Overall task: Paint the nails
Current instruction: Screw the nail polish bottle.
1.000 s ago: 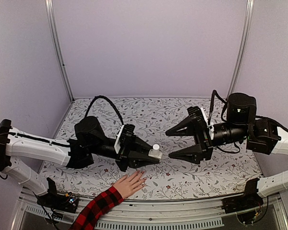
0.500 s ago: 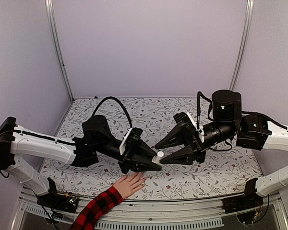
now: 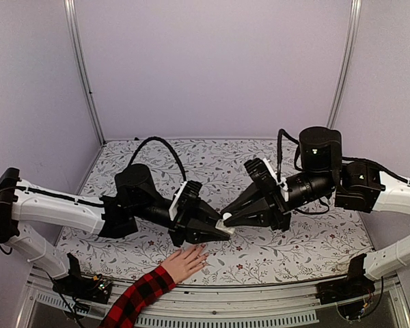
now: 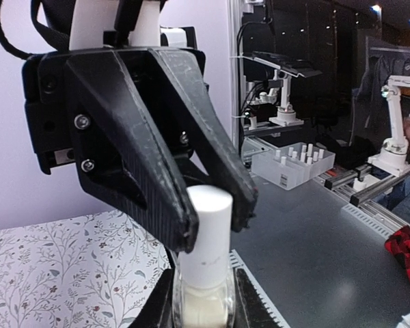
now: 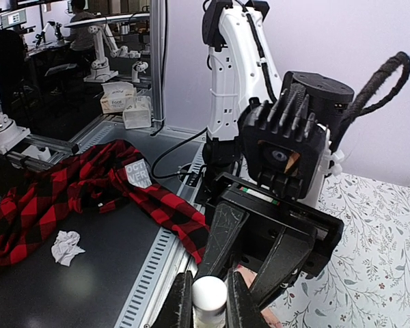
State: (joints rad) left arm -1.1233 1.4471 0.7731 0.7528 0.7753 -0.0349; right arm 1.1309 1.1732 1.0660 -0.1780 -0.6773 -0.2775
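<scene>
A table (image 3: 314,249) covered in a leaf-print cloth is hosting the scene. The left arm (image 3: 55,208) is reaching in from one side and the right arm (image 3: 386,191) from the other, and the two are meeting over the near middle. A person's hand (image 3: 186,262), in a red-and-black plaid sleeve (image 3: 140,297), is lying palm down on the cloth at the near edge, its fingers pointing toward the grippers. The left gripper (image 3: 217,232) is clamping its jaws around the body of a small clear bottle (image 4: 203,304) and holding it off the table. The right gripper (image 3: 225,220) is coming in from the opposite side and pinching the bottle's white cap (image 4: 209,219), with one finger pressing on each side. The nails (image 3: 204,248) are sitting at the fingertips on the cloth, just on the near side of the held bottle, and are too small to make out in detail.
</scene>
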